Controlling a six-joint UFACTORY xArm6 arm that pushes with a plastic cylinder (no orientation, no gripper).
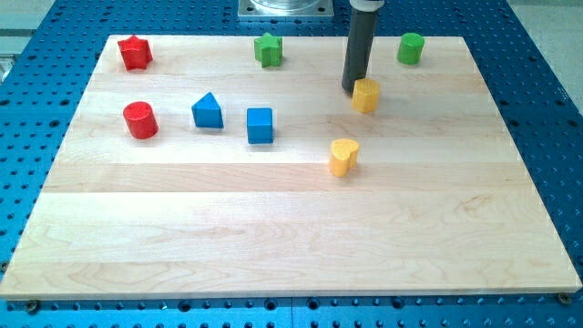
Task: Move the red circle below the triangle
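red circle (140, 120) at view's left, just left of blue triangle (208, 111) | my tip (352, 90) touching yellow block (366, 95), grasps nothing | likely light, rigid, slides easily; push its upper-left side

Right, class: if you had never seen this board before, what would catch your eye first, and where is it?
The dark rod comes down from the view's top, and my tip sits right beside a yellow block, at its left edge. A yellow heart lies just below them. Over on the view's left, a red circle stands beside a blue triangle and a blue cube.
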